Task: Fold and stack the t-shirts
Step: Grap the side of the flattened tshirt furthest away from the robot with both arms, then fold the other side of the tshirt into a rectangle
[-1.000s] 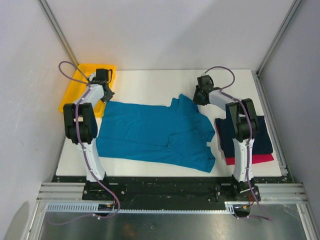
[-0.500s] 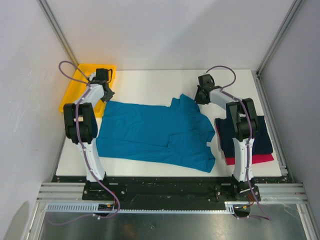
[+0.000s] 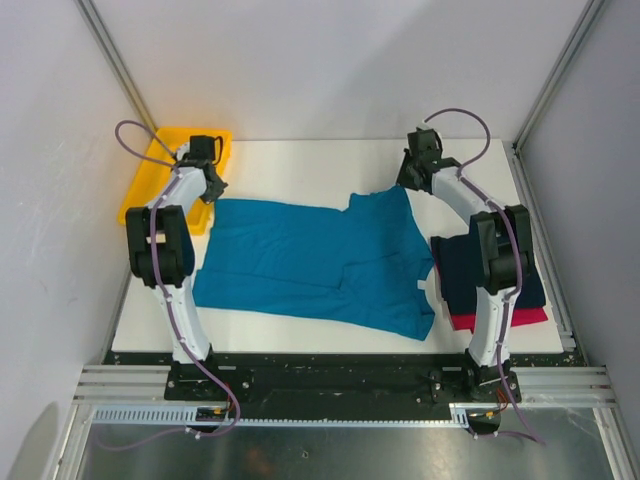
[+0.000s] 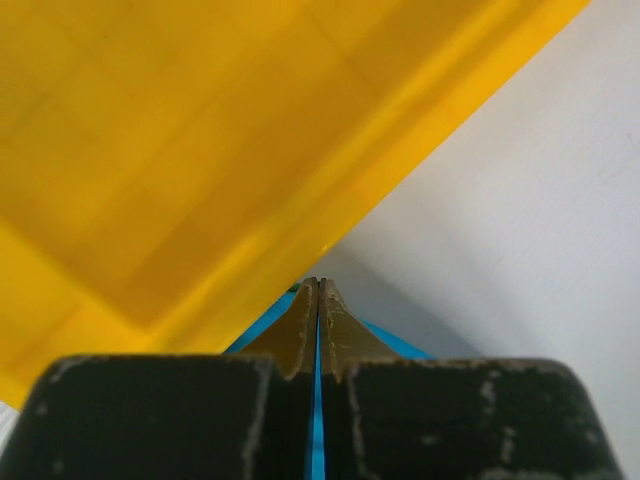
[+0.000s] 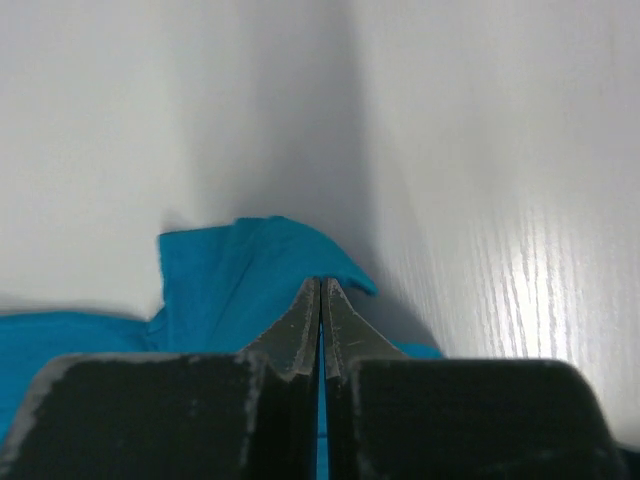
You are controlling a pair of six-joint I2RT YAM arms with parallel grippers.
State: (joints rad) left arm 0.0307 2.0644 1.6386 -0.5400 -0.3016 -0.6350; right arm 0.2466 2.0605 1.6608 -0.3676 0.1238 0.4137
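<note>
The white tabletop (image 3: pixel 300 165) carries everything. The teal-blue t-shirt (image 3: pixel 300 260) lies spread across its middle, mostly flat, with its far edge running between the two arms. At the right, under the right arm, the dark navy t-shirt (image 3: pixel 455 270) sits folded on top of the folded red-pink t-shirt (image 3: pixel 520 316). The yellow tray (image 3: pixel 145 195) stands at the far left corner, just beside the teal-blue shirt's far left corner.

The step in hand looks like the first fold of the teal-blue shirt. The left pincer (image 4: pixel 318 285) is clamped tight on the far left corner, with a sliver of teal cloth showing between its jaws. The right pincer (image 5: pixel 320 285) is likewise closed on the far right edge, where the cloth bunches up.

To do this well, I judge both arms should lift together and level, keeping the far edge taut. They should then carry it toward the near edge so the fold lands straight. The left corner should clear the tray's rim, and the right arm should pass over the stack without dragging it.

Counted: one tabletop, three t-shirts (one spread, two folded and stacked), one tray, two pincers.
</note>
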